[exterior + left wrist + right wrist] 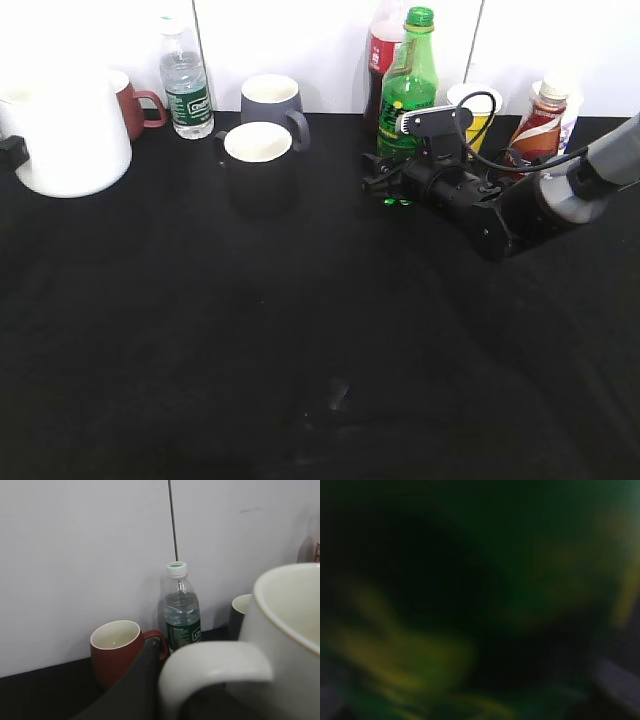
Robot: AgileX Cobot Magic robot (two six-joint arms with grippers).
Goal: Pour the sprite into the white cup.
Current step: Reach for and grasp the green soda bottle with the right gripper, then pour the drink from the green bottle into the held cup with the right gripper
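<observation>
The sprite (408, 95), a tall green bottle with a green cap, stands upright at the back right. My right gripper (385, 185) is at its lower part and hides its base. The right wrist view is filled by a green-yellow blur of the sprite (420, 655), so the jaws do not show. The white cup (65, 135) is held up in the air at the far left. My left gripper (10, 150) is at its handle. In the left wrist view the white cup (285, 645) is close, and a dark finger (142, 685) presses against the handle's left side.
A red mug (130, 105), a small water bottle (186, 85), a grey mug (272, 100) and a black mug with white inside (258, 165) stand at the back. A red-label bottle (383, 50), a yellow cup (478, 110) and a brown bottle (540, 120) crowd the sprite.
</observation>
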